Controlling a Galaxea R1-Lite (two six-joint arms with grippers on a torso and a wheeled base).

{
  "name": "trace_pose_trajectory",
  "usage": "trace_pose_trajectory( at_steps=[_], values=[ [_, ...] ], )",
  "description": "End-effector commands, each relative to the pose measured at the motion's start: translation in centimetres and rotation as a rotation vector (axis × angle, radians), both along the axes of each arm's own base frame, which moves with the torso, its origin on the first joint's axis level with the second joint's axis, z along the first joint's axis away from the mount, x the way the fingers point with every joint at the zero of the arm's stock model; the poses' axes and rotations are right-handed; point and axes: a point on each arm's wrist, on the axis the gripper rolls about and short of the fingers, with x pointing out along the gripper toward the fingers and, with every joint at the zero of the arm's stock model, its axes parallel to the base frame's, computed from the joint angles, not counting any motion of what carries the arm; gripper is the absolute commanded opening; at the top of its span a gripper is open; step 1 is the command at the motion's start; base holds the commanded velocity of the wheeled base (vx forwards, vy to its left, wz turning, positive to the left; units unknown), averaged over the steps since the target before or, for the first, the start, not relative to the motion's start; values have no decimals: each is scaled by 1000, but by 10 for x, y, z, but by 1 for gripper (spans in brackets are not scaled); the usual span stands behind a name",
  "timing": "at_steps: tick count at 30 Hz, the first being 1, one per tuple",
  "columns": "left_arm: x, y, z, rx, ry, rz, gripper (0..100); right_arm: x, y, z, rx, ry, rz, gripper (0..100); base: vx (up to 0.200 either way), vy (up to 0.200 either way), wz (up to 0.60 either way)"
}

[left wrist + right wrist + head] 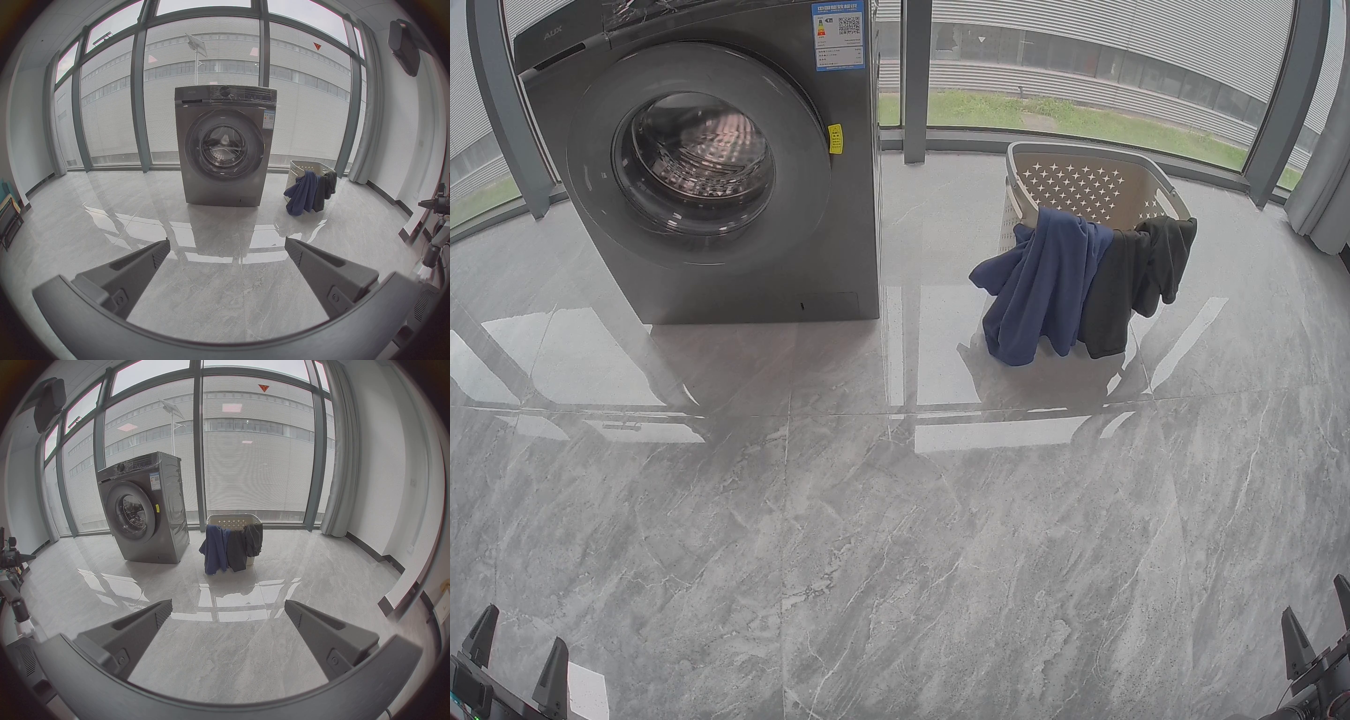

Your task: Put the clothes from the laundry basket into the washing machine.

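The washer (703, 178) stands on the floor (900, 544) before the windows. The basket (1097, 183) sits on the floor to the right of the washer, apart from it. A blue garment (1041, 281) and a dark garment (1134, 272) hang side by side over the basket's near rim, the blue one nearer the washer. Well short of the washer, the left gripper (226, 240) is spread apart and empty, and so is the right gripper (228, 602).
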Motion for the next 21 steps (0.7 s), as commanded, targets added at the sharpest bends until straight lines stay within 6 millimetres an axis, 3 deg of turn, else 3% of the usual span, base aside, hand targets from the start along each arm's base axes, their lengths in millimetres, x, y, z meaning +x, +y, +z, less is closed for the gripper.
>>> trace_pose_trajectory(
  at_steps=[1,21],
  values=[
    [0,0,-5,-1,6,0,100,1,0,-5,0,13,1,100,200,0,0],
    [0,0,-5,-4,6,3,100,1,0,-5,2,13,0,100,200,0,0]
  ],
)
